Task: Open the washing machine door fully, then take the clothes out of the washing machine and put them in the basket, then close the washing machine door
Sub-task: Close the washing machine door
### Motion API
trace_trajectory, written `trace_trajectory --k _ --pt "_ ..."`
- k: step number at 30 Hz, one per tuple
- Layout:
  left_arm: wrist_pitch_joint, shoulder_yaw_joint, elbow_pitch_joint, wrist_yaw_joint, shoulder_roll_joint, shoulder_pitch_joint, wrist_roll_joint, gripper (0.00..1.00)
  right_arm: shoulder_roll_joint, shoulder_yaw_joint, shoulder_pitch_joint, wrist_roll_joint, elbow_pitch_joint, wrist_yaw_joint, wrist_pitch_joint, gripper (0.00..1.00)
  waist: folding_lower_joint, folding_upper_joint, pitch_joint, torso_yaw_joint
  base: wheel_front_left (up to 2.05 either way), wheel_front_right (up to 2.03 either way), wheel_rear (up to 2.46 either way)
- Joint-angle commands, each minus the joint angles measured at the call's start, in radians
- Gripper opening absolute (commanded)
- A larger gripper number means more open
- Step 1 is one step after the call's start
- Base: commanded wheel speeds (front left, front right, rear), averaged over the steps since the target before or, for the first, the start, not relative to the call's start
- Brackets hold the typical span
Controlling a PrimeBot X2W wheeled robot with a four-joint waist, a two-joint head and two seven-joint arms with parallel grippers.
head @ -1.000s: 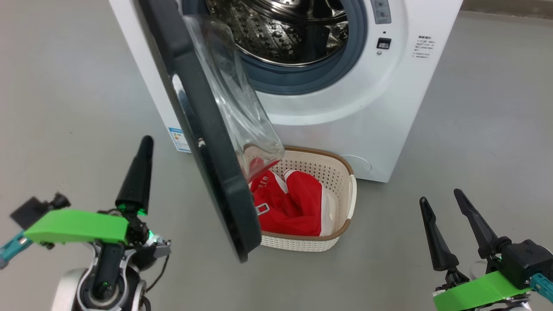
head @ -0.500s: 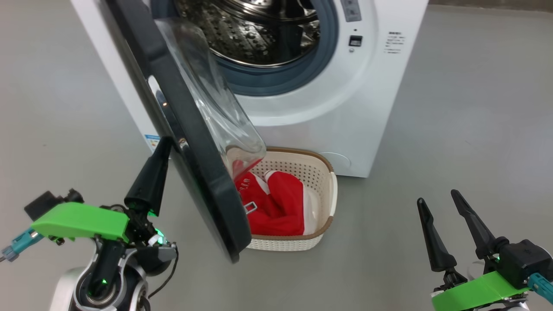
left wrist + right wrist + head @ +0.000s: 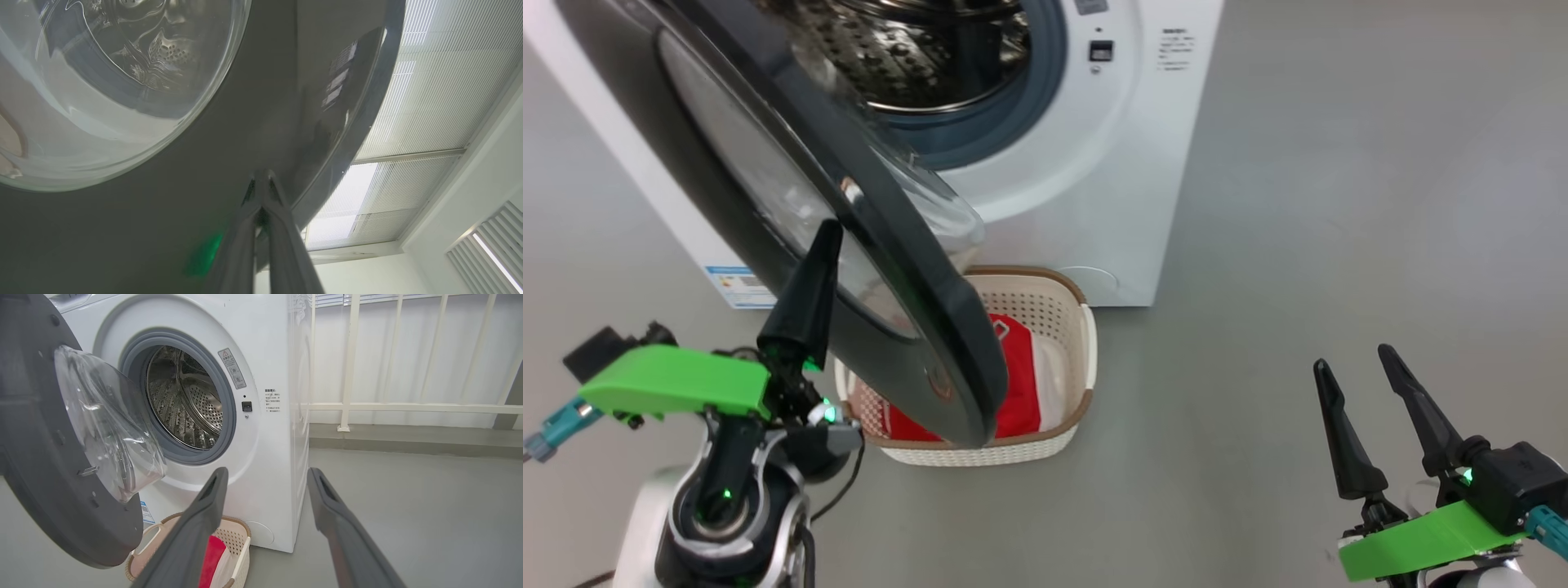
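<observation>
- Left gripper [image 3: 823, 237] is clenched on nothing, its tip now pressing the outer face of the washing machine door [image 3: 931, 318]. A second ago it stood clear!
- The door has swung partway towards the washing machine [image 3: 1127, 204], so the closing push looks under way.
- The basket [image 3: 1086, 343] sits beneath the door with red clothes [image 3: 1017, 376] inside.
- Right gripper [image 3: 1352, 357] is spread wide and empty, well apart from the door.

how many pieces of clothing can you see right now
1: a red and white garment in the basket, partly behind the open door. More could be hidden under it; the visible part of the drum looks empty.
</observation>
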Motion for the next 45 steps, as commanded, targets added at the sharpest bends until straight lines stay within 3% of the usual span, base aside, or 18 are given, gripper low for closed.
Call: trace_trajectory --k 1,20,45 --pt "-0.007 0.018 -0.015 -0.012 0.01 -0.05 -0.014 0.0 -0.018 0.023 -0.036 0.011 -0.021 0.003 -0.011 1.0 0.0 0.0 0.027 -0.038 0.0 0.0 0.0" --pt "-0.1 0.036 0.105 -0.073 0.011 -0.282 -0.042 0.0 -0.036 0.027 -0.099 0.035 -0.009 0.003 -0.024 1.0 0.0 0.0 0.142 -0.186 0.0 0.0 0.0" --pt "-0.125 0.084 0.319 -0.155 0.074 -0.593 0.013 0.0 -0.04 0.033 -0.166 0.053 -0.026 0.003 -0.027 1.0 0.0 0.0 0.291 -0.301 0.0 0.0 0.0"
